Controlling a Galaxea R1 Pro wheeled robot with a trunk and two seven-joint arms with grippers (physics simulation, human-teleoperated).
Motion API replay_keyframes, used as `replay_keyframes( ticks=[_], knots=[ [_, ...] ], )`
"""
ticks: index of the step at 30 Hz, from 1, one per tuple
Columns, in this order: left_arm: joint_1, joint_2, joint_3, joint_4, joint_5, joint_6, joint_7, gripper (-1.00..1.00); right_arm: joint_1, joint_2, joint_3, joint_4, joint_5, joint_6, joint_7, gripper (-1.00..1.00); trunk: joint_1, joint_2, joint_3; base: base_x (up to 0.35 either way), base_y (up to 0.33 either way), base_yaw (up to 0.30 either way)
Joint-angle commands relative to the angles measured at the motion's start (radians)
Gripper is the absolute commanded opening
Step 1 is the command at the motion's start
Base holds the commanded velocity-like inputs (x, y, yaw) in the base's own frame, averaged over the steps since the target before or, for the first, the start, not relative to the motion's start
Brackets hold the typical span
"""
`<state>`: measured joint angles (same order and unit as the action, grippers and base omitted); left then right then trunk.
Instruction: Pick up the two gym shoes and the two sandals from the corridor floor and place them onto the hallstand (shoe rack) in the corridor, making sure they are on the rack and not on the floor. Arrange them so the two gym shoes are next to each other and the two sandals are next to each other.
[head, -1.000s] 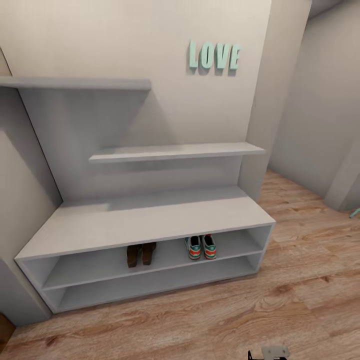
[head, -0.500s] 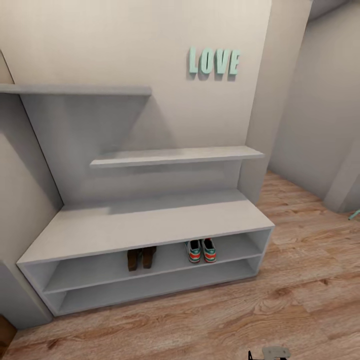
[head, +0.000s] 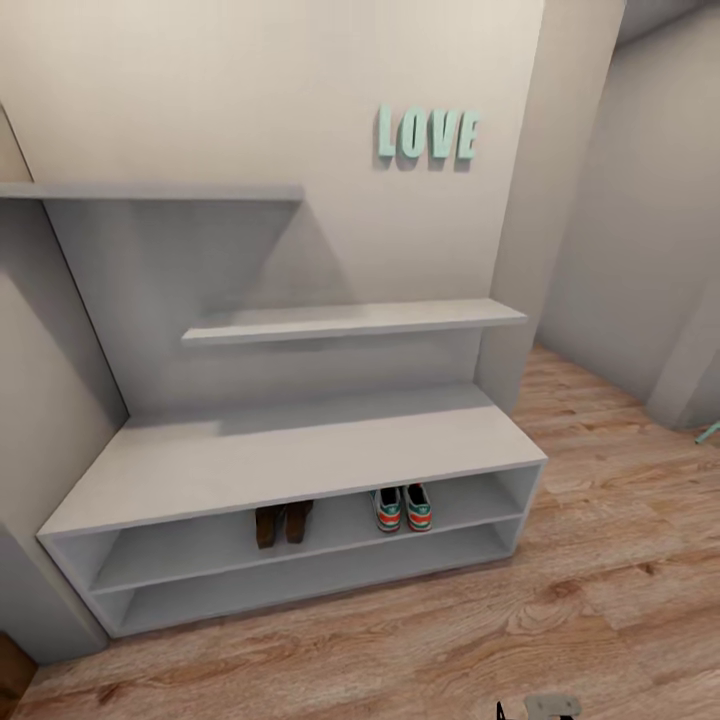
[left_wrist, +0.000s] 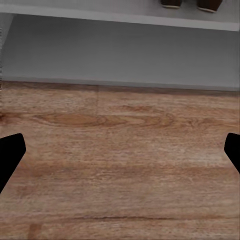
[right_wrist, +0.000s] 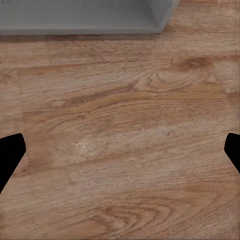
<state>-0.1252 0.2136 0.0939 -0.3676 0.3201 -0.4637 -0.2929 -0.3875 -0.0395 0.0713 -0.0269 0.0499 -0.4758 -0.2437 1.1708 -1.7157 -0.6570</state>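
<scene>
Both pairs sit on the upper open shelf of the shoe rack (head: 300, 470): the sandals (head: 282, 522) side by side left of centre, the gym shoes (head: 403, 507) side by side to their right. Each shoe's long axis runs front to back, the sneaker heels apparently facing out. Both the left gripper (left_wrist: 120, 155) and the right gripper (right_wrist: 120, 155) hang spread wide and empty above the floor (head: 600, 560). The remaining job seems only to back away without bumping the rack.
</scene>
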Motion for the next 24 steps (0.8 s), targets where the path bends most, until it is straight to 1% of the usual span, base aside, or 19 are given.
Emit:
replay_keyframes(
  ticks=[1,17,24],
  knots=[
    [-0.001,0.000,0.003,0.001,0.009,0.000,-0.010,1.00,-0.001,0.000,0.007,0.001,0.005,0.000,-0.009,1.00,-0.004,0.007,0.002,0.000,0.000,0.000],
    [-0.001,0.001,0.002,0.001,0.004,0.000,-0.011,1.00,-0.001,0.000,0.007,0.001,0.005,0.000,-0.009,1.00,-0.065,0.119,0.052,0.000,0.000,0.000],
    [-0.001,0.003,0.003,0.001,0.007,0.001,-0.010,1.00,-0.001,0.000,0.007,0.001,0.005,0.000,-0.009,1.00,-0.092,0.168,0.074,0.000,0.000,0.000]
  ],
)
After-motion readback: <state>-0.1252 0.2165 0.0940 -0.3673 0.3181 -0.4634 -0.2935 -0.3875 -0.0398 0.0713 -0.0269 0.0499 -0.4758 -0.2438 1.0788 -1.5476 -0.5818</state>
